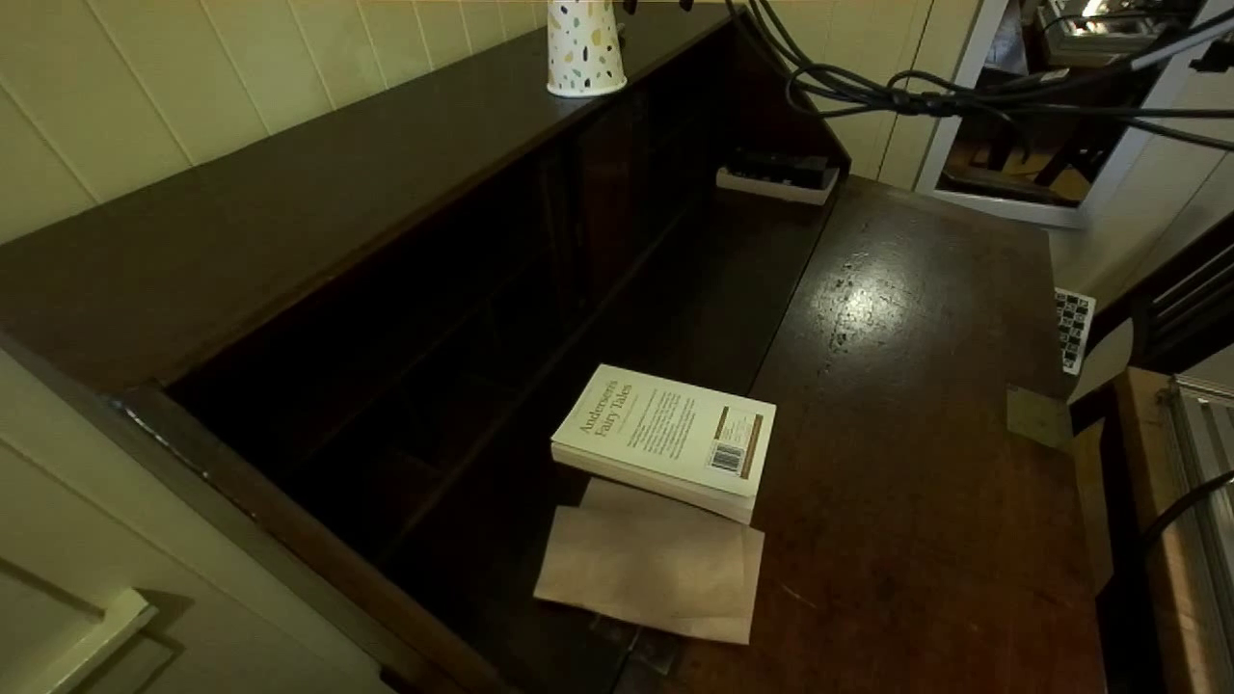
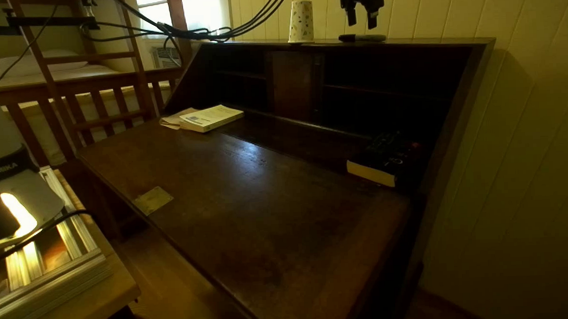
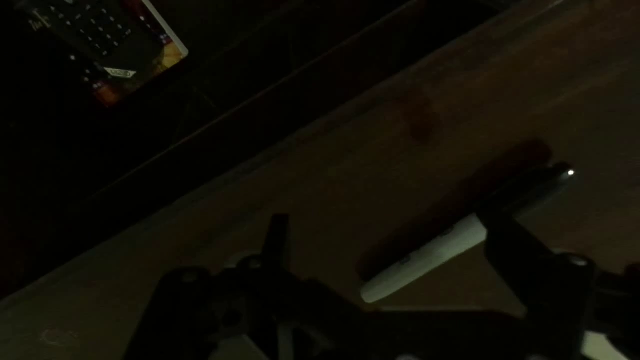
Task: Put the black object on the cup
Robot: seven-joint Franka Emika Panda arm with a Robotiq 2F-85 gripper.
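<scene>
Two fingers (image 3: 520, 260) of the Robotiq gripper (image 2: 362, 22) are standing wide apart. They are hanging just above the black-capped marker (image 3: 462, 236), which is lying on the top ledge (image 1: 318, 193) of the slant-front desk (image 2: 267, 216). In the wrist view, one finger is covering part of the marker. The speckled paper cup (image 1: 586, 53) is standing mouth-down on the same ledge, apart from the marker. Below, the black-covered book (image 2: 388, 155) and the paperback "Andersen's Fairy Tales" (image 1: 665, 429) are lying well apart, the paperback overlapping a piece of brown paper (image 1: 656, 569).

the wrist view is very dark; glare spots the desk (image 1: 916, 434), window (image 2: 208, 11) overexposed.
</scene>
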